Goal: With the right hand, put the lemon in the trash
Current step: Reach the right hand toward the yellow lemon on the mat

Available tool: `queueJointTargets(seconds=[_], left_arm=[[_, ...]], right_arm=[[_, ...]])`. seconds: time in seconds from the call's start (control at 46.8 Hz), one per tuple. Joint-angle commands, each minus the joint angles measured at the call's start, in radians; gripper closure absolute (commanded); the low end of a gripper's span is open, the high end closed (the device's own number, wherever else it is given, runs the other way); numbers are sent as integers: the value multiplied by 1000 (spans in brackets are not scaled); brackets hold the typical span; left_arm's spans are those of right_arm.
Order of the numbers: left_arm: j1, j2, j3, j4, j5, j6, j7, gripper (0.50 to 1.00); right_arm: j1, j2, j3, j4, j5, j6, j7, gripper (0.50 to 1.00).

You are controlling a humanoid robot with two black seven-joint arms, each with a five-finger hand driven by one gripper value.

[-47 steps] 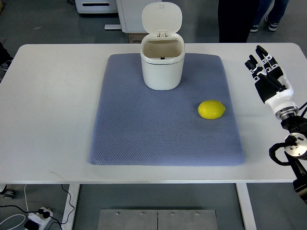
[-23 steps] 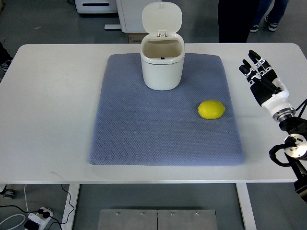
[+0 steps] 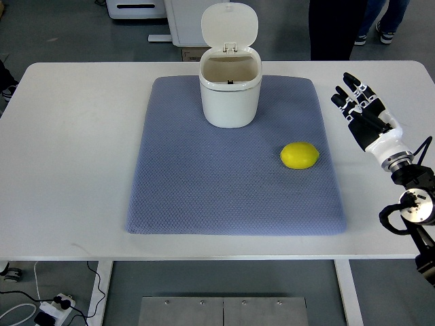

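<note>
A yellow lemon (image 3: 300, 155) lies on the right part of a blue-grey mat (image 3: 204, 183). A white trash bin (image 3: 230, 92) stands at the mat's far middle with its lid flipped up and its inside showing. My right hand (image 3: 353, 99) hovers over the white table just off the mat's right edge, to the right of and a little beyond the lemon, apart from it. Its fingers are spread and hold nothing. No left arm shows.
The white table (image 3: 68, 156) carries only the mat and what sits on it. A person's dark trouser legs (image 3: 338, 27) stand behind the table's far edge, with a white cabinet (image 3: 187, 20) on the floor to their left.
My right hand has drifted left and slightly toward me, closing in on the mat's right edge. The lemon and the bin have not moved.
</note>
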Motion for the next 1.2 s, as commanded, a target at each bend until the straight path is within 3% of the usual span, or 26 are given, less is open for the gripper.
queueJointTargets(seconds=[0.0, 0.684, 1.176], left_arm=[[1, 0, 0, 0, 2, 0, 0, 500], [1, 0, 0, 0, 0, 0, 0, 500], [0, 0, 0, 0, 0, 0, 0, 500]], right_arm=[[0, -5, -18, 2, -6, 1, 1, 500], [110, -200, -430, 1, -118, -18, 147, 546], [187, -230, -667, -17, -161, -128, 243, 546]])
